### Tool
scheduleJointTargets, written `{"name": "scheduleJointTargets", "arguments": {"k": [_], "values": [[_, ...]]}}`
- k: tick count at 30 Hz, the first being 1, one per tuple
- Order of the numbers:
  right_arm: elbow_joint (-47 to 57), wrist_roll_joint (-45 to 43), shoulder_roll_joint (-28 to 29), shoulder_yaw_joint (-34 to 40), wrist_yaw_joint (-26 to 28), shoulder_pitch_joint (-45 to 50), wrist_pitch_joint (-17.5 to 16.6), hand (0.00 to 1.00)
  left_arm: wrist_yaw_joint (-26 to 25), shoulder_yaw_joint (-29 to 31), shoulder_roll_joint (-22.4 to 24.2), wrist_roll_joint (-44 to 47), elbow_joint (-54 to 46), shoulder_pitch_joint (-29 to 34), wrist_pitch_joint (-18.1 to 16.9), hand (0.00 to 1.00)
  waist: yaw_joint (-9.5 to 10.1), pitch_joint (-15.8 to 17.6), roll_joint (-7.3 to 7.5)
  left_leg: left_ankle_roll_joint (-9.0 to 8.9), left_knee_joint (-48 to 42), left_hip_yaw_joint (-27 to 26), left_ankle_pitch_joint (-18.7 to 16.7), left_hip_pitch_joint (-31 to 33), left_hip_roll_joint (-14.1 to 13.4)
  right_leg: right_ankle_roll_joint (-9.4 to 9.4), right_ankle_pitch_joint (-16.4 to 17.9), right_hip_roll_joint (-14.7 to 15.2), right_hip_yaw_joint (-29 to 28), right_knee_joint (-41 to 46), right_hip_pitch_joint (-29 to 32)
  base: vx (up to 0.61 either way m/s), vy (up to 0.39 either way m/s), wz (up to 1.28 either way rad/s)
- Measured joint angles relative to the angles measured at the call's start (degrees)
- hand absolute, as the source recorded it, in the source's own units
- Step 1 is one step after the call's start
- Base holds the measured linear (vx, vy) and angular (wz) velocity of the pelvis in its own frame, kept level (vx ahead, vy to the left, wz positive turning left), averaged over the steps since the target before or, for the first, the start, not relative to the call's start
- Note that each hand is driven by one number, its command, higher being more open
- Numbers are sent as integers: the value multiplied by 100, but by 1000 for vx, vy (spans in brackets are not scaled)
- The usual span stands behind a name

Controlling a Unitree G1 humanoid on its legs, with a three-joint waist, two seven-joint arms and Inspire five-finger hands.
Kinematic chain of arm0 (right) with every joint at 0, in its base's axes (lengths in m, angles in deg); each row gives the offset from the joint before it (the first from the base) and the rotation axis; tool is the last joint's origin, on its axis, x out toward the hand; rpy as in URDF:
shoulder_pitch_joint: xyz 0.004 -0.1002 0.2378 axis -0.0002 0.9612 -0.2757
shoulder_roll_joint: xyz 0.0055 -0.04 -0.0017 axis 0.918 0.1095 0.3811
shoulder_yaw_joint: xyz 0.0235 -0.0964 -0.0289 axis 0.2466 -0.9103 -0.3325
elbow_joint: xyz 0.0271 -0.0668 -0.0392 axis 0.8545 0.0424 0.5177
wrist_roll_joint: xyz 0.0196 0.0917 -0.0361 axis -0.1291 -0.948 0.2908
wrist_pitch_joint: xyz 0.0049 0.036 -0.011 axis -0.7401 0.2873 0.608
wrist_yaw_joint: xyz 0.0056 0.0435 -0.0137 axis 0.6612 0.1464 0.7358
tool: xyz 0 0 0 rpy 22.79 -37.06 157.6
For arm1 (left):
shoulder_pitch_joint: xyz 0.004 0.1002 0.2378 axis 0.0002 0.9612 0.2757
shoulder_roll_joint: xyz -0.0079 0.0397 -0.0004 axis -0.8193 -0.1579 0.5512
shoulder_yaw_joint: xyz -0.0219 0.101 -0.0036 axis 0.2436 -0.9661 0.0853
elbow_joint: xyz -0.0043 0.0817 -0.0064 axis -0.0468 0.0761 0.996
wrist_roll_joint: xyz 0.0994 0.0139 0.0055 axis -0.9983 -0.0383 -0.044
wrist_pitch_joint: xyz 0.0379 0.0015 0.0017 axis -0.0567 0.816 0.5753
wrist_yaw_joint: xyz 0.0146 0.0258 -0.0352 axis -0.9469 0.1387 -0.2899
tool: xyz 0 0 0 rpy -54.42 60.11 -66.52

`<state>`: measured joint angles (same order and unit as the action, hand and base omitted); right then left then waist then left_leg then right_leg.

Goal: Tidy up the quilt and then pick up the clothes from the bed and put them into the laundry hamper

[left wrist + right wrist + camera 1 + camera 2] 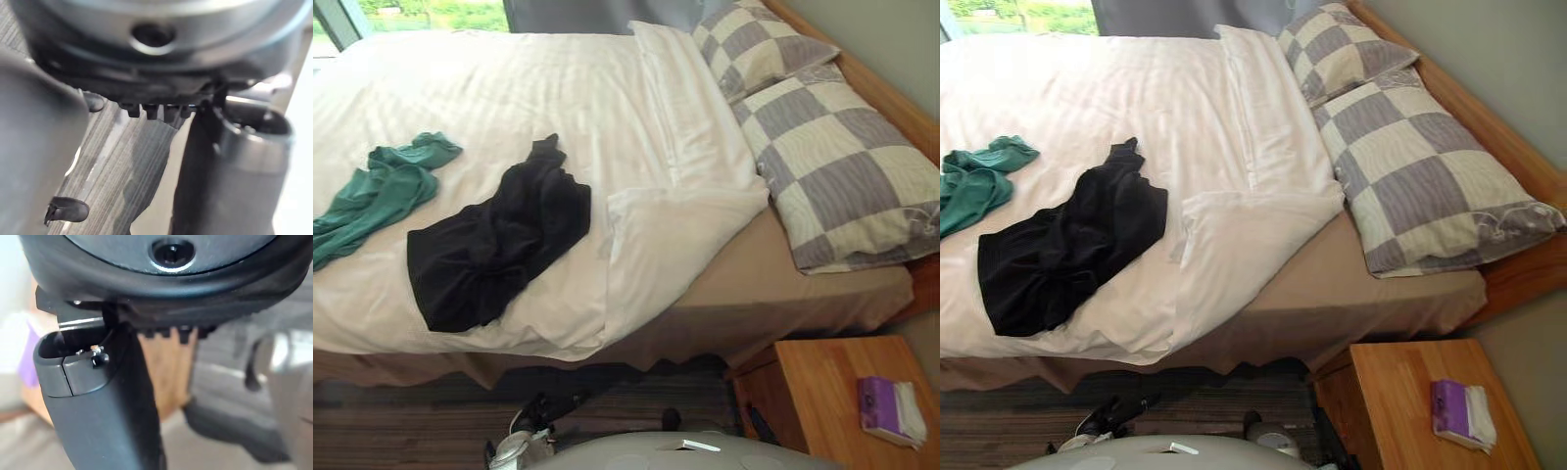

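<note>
Presently, the white quilt (509,88) lies spread over the bed (901,108), mostly flat. Its corner nearest the pillows is folded back on itself in a loose flap, which leaves a strip of tan sheet (773,284) bare along the near edge.

Two pieces of clothing rest on top of the quilt. The black garment (494,240) lies crumpled near the near edge of the bed, just beside the folded flap. The green garment (382,191) lies bunched further toward the robot's left, near the black one but apart from it.

Two grey-and-cream checked pillows sit at the head of the bed against the wooden frame. The nearer pillow (842,166) overlaps the bare sheet, and the farther pillow (759,44) lies behind it.

A low wooden desk (822,392) stands beside the bed below the pillows and carries a purple tissue pack (889,406). A window (431,12) shows beyond the far side of the bed.

The left robot hand (146,63) hangs low over the striped floor (127,166), well apart from the bed. It is wide open.

The right robot hand (146,289) hangs near the desk, holding none of the clothes. It is wide open too.
</note>
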<state>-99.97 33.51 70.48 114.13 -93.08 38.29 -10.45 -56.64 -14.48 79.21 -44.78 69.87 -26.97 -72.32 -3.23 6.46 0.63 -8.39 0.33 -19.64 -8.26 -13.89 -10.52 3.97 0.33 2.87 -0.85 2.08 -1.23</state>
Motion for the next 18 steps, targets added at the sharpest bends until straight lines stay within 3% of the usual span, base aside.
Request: {"name": "scheduleJointTargets", "arguments": {"k": [3, 5, 11, 14, 18], "values": [[1468, 237, -104, 416, -525, 148, -160, 100, 62, 1, -39, -51, -217, 177, -20, 100, -23, -11, -4, -14, -3, -61, -10, 52, -4, -3, -72, -5, -4, -108, 17, -25, 0, -6], [2581, 810, -578, 578, -694, 102, -241, 100, 129, -32, -114, -108, -234, 299, -40, 100, -27, -39, -36, -15, 3, -45, -11, 84, -5, 1, -92, -4, 19, -135, 27, -9, -10, 5], [3531, 1849, -1913, 754, -367, -714, -567, 100, 233, -496, -390, -145, -221, 541, -39, 100, -50, -119, -41, -20, 13, 131, 15, 260, 2, 3, -98, 8, 138, -148, 123, 20, -8, 12], [3577, 2325, -2404, 251, -17, -1106, -529, 100, 231, -690, -481, -145, -219, 550, -19, 100, -46, -117, -8, -26, 14, 301, 39, 347, 24, 0, -100, 16, 254, -173, 119, 23, 0, 23], [3577, 2937, -3033, -905, 499, -1702, -213, 100, 209, -867, -512, -146, -255, 542, 19, 100, -23, -110, -17, -20, 14, 535, 95, 465, 47, 0, -100, 63, 417, -201, 111, 9, -1, 24]]}}
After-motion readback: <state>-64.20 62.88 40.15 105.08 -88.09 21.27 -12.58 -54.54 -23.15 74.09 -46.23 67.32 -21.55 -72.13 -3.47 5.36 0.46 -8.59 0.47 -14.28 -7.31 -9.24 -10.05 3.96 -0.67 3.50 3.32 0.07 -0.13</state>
